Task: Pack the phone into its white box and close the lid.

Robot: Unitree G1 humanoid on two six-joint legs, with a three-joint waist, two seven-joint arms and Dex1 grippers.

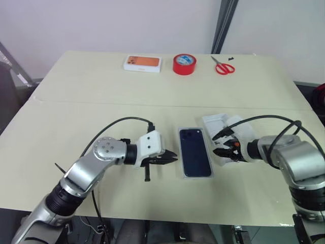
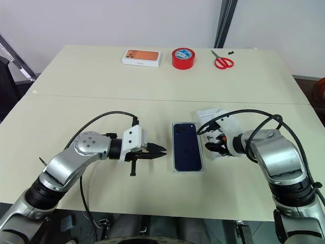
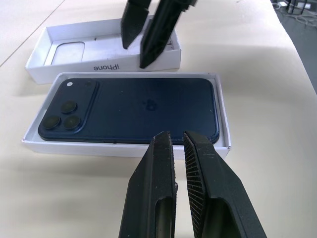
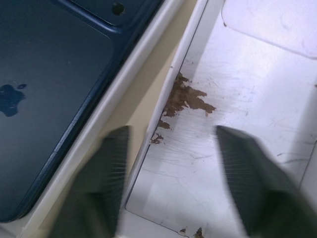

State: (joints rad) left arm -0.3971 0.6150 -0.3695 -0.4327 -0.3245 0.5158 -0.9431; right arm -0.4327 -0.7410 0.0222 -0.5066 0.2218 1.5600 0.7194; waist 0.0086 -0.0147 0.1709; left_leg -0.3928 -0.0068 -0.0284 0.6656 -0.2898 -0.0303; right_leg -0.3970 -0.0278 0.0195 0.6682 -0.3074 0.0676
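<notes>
The right end effector [image 1: 225, 146], two black ribbed fingers, stands parted to a moderate gap over the near wall of the lid [image 4: 208, 124], a shallow white cardboard cover lying inside-up, its scuffed whitish floor marked by brown torn patches; one finger appears to sit outside that wall and one inside, though contact cannot be confirmed. The left end effector [image 1: 170, 158] has its black serrated fingers pressed nearly together, holding nothing, level above the bench just left of the white box [image 3: 124, 148]. That shallow white cardboard tray lies flat between the two arms, and the phone [image 1: 195, 151], a slim glossy navy-blue smartphone with rounded corners, rests inside it back-up, its three-lens camera cluster at the far corner. Lid and box lie side by side, a thin strip of bench between them. The cream matte bench [image 1: 91, 107] stays open on all sides of the pair. Along its far edge, well apart, sit a small orange-topped white box [image 1: 142, 63], a red tape roll [image 1: 184, 64] and red-handled scissors [image 1: 223, 66].
</notes>
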